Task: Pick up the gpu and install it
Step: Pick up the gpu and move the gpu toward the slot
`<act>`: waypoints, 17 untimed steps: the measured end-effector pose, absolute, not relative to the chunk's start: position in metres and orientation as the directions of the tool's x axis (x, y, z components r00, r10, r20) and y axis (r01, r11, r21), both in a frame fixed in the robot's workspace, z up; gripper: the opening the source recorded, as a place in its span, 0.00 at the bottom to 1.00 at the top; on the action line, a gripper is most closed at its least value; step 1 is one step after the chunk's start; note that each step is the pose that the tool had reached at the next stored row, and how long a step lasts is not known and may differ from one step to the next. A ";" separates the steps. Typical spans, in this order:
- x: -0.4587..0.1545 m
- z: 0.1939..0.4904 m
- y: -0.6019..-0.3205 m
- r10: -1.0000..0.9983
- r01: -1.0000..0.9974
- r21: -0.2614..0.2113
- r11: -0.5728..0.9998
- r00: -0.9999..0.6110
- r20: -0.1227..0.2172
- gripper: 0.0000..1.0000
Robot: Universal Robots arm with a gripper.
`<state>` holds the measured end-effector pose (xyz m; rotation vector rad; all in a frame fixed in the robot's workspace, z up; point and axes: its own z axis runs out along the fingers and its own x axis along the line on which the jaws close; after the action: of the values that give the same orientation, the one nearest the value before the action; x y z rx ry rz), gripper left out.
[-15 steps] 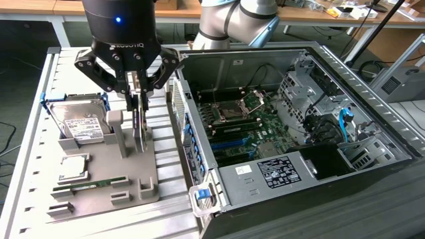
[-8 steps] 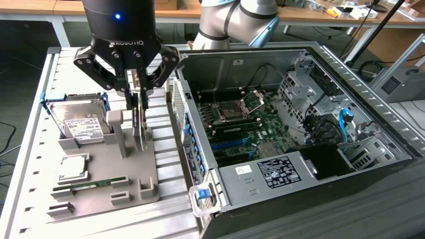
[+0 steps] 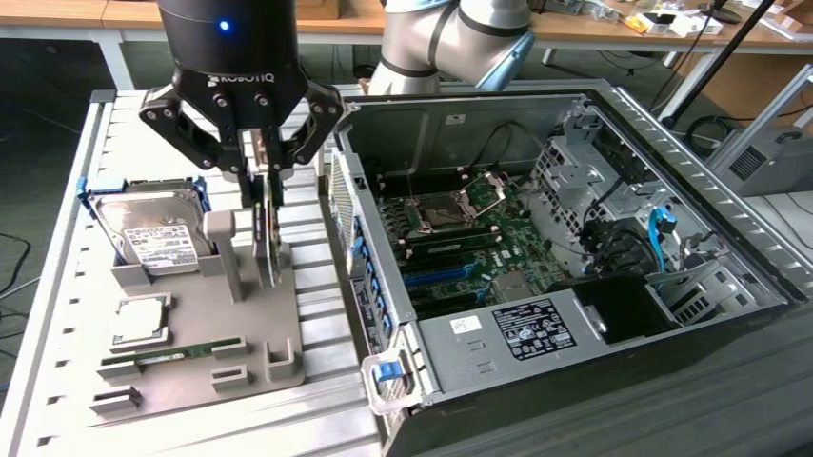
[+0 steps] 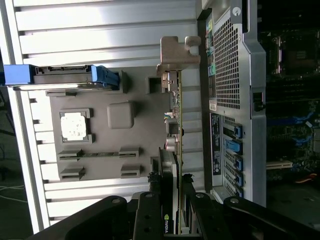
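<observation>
The gpu (image 3: 267,228) stands on edge over the grey holder tray (image 3: 286,333), beside the open computer case (image 3: 508,238). It is a thin dark card, seen edge-on in the wrist view (image 4: 174,130), with its grey metal bracket (image 4: 175,50) at the far end. My gripper (image 3: 263,171) reaches down from above with its black fingers (image 3: 242,157) on either side of the card's upper edge, shut on it. The wrist view shows the same grip (image 4: 172,222) on the card's near end. Whether the card's lower edge still rests in the tray's slot, I cannot tell.
On the tray lie a silver hard drive (image 3: 152,233) in a blue carrier, a processor chip (image 3: 137,322) and a green memory stick (image 3: 171,354). The case's metal wall (image 3: 362,257) rises just to the exterior view's right of the card. Inside lies the motherboard (image 3: 470,243) with blue slots.
</observation>
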<state>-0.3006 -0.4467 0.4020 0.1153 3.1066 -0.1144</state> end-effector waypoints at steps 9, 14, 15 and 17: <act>-0.301 0.405 -0.447 0.073 0.075 -0.072 0.995 -0.997 -0.033 0.27; -0.301 0.407 -0.447 0.073 0.075 -0.072 0.995 -0.997 -0.033 0.27; -0.301 0.408 -0.447 0.073 0.075 -0.072 0.995 -0.997 -0.033 0.27; -0.301 0.409 -0.447 0.073 0.075 -0.072 0.995 -0.997 -0.033 0.27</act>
<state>-0.3006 -0.4467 0.4087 0.1153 3.1067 -0.1145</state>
